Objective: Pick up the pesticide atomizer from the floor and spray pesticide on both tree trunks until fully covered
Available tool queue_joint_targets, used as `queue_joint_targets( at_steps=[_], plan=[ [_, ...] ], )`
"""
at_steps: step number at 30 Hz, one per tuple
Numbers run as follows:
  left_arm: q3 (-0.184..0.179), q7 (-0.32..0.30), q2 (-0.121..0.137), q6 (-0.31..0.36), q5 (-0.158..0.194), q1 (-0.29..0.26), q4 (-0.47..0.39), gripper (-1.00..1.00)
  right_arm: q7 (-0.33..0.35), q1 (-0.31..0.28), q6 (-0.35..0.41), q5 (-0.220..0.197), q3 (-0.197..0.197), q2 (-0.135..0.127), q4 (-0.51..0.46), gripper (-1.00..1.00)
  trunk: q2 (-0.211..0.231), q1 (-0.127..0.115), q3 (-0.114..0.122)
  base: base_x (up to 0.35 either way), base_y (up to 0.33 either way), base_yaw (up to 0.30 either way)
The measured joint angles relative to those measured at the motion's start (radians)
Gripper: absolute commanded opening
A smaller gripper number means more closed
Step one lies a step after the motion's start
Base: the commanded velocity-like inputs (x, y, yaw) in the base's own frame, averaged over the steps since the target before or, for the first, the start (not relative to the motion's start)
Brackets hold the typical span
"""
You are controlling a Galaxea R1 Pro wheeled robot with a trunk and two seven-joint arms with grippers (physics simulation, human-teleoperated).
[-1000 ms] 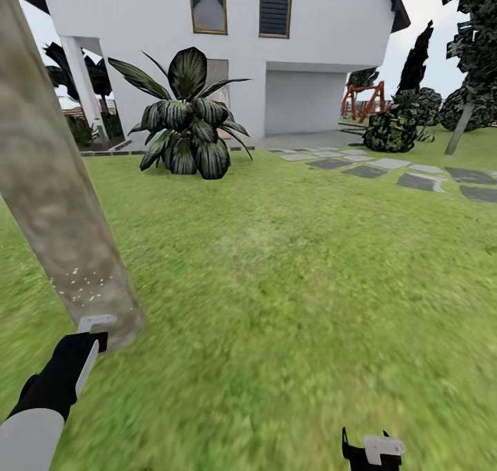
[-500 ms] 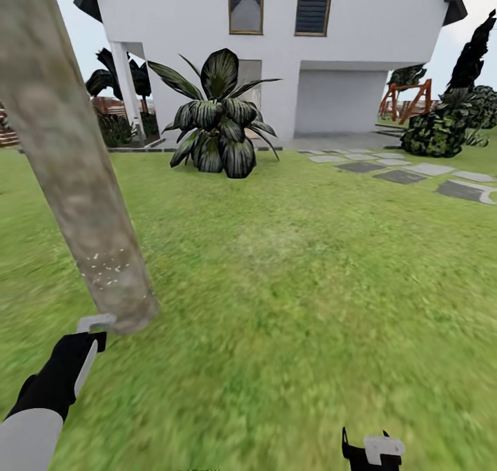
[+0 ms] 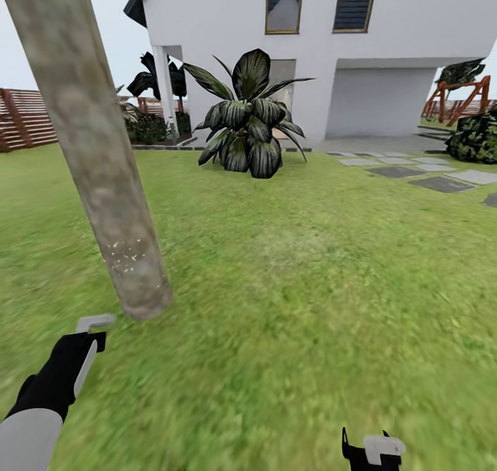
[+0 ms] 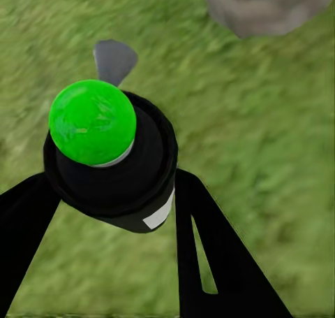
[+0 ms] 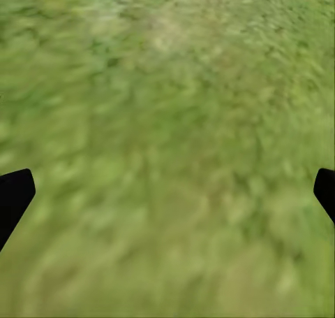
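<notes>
The pesticide atomizer [image 4: 132, 182] is a small black bottle with a white band, and its round tip shows bright green in the left wrist view. My left gripper [image 4: 112, 192] is shut on it, one black finger on each side. In the head view the left gripper [image 3: 91, 331] hangs low over the lawn, just short of the base of a tree trunk [image 3: 103, 160]. That trunk is thick, grey-brown and mottled, with fine white specks [image 3: 128, 255] low down. Its foot [image 4: 269, 7] lies ahead of the atomizer. My right gripper [image 3: 373, 450] is open over bare grass [image 5: 167, 157].
A broad striped-leaf plant [image 3: 248, 119] stands before the white house [image 3: 414, 43]. Grey stepping stones [image 3: 414, 174] run off to the right, past a dark bush [image 3: 476, 136]. A brown slat fence [image 3: 27, 119] edges the lawn at far left.
The head view has swung left, so house, plant and trunk have slid right in the picture. The trunk's base now stands farther from my left gripper. Both arms hold their poses.
</notes>
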Motion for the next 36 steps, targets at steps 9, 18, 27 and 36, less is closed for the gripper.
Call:
queue_joint_targets(
  at_steps=[9,18,27,36],
  plan=[
    [0.0,0.0,0.0,0.0,-0.001,0.0,0.0,-1.0,0.0,0.0,0.0,0.0,0.0,0.0,0.0,1.0,0.0,0.0,0.0,0.086,-0.265,0.268],
    [-0.002,0.0,-0.001,0.0,-0.001,0.0,0.001,-1.0,0.0,0.0,0.0,0.0,0.0,0.0,0.0,1.0,0.0,0.0,0.0,0.229,-0.196,0.03],
    [-0.003,0.0,-0.003,0.0,-0.001,0.0,0.002,-1.0,0.0,0.0,0.0,0.0,0.0,0.0,0.0,1.0,0.0,0.0,0.0,0.26,-0.17,0.0],
    [-0.002,0.0,-0.003,0.0,-0.001,0.0,0.002,-1.0,0.0,0.0,0.0,0.0,0.0,0.0,0.0,1.0,0.0,0.0,0.0,0.26,-0.169,0.074]
  ],
)
